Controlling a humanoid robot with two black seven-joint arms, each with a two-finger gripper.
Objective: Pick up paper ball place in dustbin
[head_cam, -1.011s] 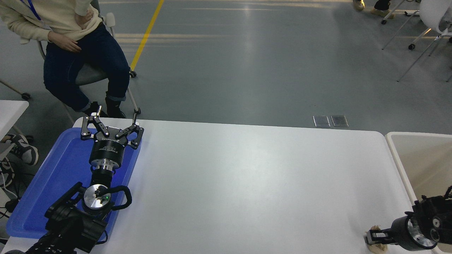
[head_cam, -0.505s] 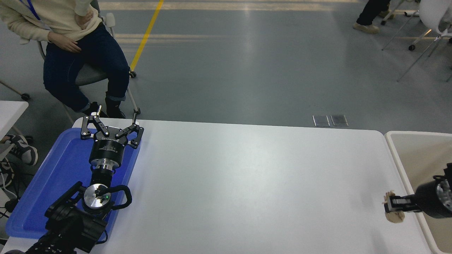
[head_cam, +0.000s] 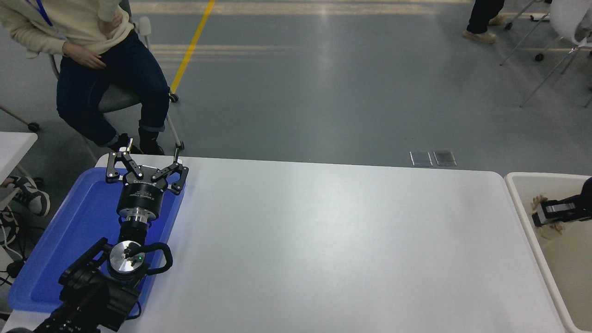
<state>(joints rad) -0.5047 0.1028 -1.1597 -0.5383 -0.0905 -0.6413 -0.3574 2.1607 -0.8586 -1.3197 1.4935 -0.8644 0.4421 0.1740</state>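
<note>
On my screen: table (head_cam: 323,240), plain white. Tray (head_cam: 55,259), solid blue. Left gripper (head_cam: 145,159), black, with a silver metal wrist ring. Right gripper (head_cam: 539,216), black with a pale grey pad. Paper ball (head_cam: 550,229), tan-beige. Dustbin (head_cam: 518,194), cream walls, white rim. Floor (head_cam: 323,92), grey, one yellow line. Seated person (head_cam: 92,55): cream top, dark blue trousers, black shoes.

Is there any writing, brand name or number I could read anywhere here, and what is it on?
None can be read.
Left pincer: white print on its black body, too small and blurred to make out.
Blue tray, dustbin, white table and paper ball: no lettering visible.
</note>
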